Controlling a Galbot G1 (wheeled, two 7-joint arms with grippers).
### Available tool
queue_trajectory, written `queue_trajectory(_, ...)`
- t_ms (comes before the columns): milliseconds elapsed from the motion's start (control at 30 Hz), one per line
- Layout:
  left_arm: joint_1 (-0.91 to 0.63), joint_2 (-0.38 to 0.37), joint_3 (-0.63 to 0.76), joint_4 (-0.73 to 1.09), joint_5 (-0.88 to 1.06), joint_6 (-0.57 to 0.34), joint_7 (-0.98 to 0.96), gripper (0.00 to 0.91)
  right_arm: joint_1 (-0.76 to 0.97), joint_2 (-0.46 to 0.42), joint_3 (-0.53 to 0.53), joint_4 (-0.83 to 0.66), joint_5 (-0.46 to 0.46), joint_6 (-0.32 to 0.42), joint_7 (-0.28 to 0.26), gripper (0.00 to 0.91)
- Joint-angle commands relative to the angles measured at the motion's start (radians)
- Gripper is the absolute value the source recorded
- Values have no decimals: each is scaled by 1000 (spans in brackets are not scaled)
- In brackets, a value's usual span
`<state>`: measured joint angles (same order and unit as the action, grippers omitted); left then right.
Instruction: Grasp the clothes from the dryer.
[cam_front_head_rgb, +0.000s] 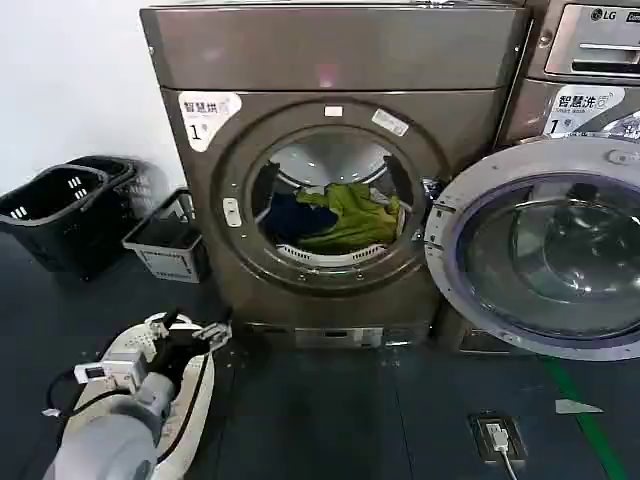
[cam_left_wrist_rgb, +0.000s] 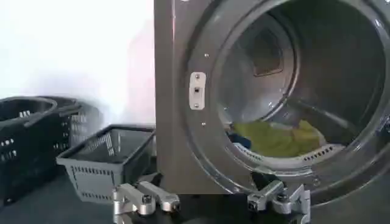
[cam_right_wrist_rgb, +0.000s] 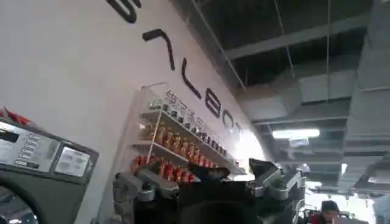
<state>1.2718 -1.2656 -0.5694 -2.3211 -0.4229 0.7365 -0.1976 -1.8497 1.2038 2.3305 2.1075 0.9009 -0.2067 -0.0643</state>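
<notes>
The dryer (cam_front_head_rgb: 330, 60) stands in front of me, its round door (cam_front_head_rgb: 540, 250) swung open to the right. The clothes lie low in the drum: an olive yellow-green garment (cam_front_head_rgb: 352, 215) with a dark navy one (cam_front_head_rgb: 288, 216) on its left. My left gripper (cam_front_head_rgb: 205, 332) hangs well above the floor, left of and below the porthole, well short of it. In the left wrist view this gripper (cam_left_wrist_rgb: 210, 204) is open and empty, facing the dryer (cam_left_wrist_rgb: 177, 91) and the olive garment (cam_left_wrist_rgb: 274, 137). My right gripper (cam_right_wrist_rgb: 210, 176) is open and empty, pointing up toward a wall and ceiling.
Two black baskets (cam_front_head_rgb: 60, 215) and a grey basket (cam_front_head_rgb: 165, 245) sit on the floor left of the dryer. An LG machine (cam_front_head_rgb: 590, 60) stands on the right behind the open door. A floor socket (cam_front_head_rgb: 497, 435) with a cable and a green line mark the dark floor.
</notes>
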Motion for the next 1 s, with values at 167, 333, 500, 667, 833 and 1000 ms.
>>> queue_trajectory(167, 2, -1, 2, -3, -1, 44, 1, 907, -3, 3, -3, 2, 15, 16, -14, 907)
queue_trajectory(333, 4, -3, -3, -11, -1, 43, 0, 907, -3, 1, 0, -1, 19, 20, -9, 907)
queue_trajectory(500, 12, -7, -3, -15, 0, 41, 1, 907, -5, 0, 8, -4, 25, 25, -10, 907)
queue_trajectory(667, 4, -13, -1, -14, -1, 42, 1, 907, -3, -2, 8, -9, 27, 28, -11, 907)
queue_trajectory(833, 0, -11, -1, -7, -1, 42, 1, 907, 2, -3, 4, -13, 26, 30, -13, 907)
queue_trajectory(1000, -2, -13, 2, -2, 1, 42, 1, 907, 8, -3, -4, -15, 25, 32, -16, 907)
